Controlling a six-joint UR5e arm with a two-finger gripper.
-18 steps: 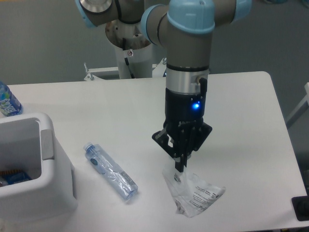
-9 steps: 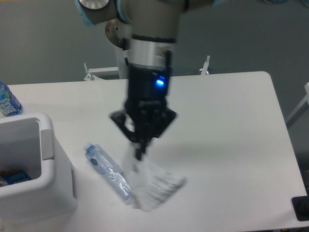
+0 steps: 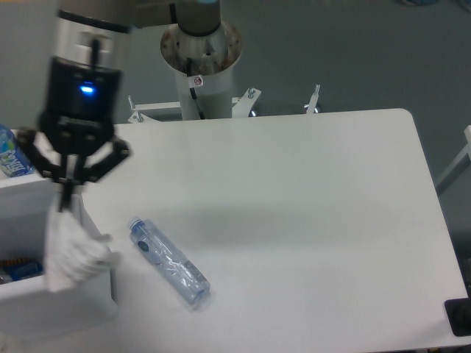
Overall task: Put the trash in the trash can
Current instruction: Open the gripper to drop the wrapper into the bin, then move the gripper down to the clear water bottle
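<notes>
My gripper (image 3: 67, 203) is shut on the clear plastic wrapper (image 3: 72, 250), which hangs blurred below the fingers, over the right rim of the white trash can (image 3: 44, 305) at the lower left. The crushed clear water bottle (image 3: 168, 260) with a blue cap lies on the table, to the right of the can and apart from my gripper.
An uncrushed bottle with a bright blue label (image 3: 11, 152) stands at the far left edge behind the can. Something blue and dark lies inside the can (image 3: 18, 269). The arm's base post (image 3: 200, 62) rises behind the table. A black object (image 3: 459, 316) sits at the bottom right corner.
The gripper has swung left across the table with the wrapper, from the middle front to above the can's right rim, passing over the crushed bottle. The bottle has not moved.
</notes>
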